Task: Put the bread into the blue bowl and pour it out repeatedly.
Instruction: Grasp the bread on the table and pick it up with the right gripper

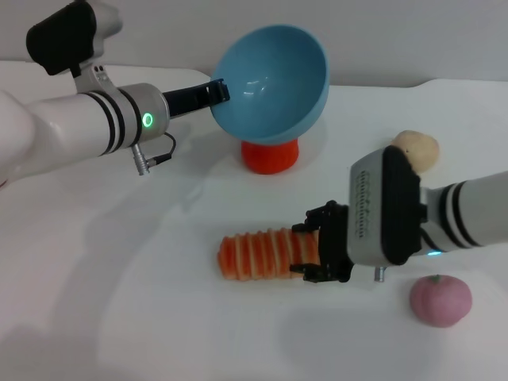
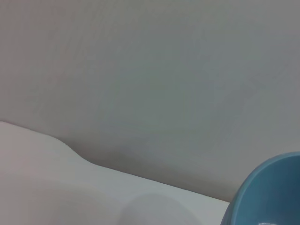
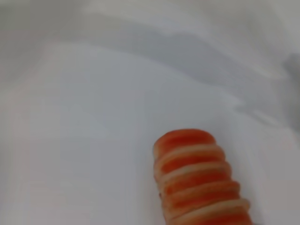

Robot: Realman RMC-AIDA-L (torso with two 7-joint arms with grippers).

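The blue bowl (image 1: pixel 274 87) hangs above the table at the back, tipped so its empty inside faces me. My left gripper (image 1: pixel 216 91) is shut on its rim; a slice of the bowl (image 2: pixel 267 197) also shows in the left wrist view. The bread (image 1: pixel 258 254), ridged and orange-brown, lies flat on the white table near the middle. My right gripper (image 1: pixel 309 250) is at the bread's right end, its black fingers part open on both sides of it. The right wrist view shows the bread (image 3: pixel 197 178) lying on the table.
A red tomato-like object (image 1: pixel 270 155) sits on the table right under the raised bowl. A beige ball (image 1: pixel 417 148) lies at the right, behind my right arm. A pink round fruit (image 1: pixel 440 300) rests near the front right.
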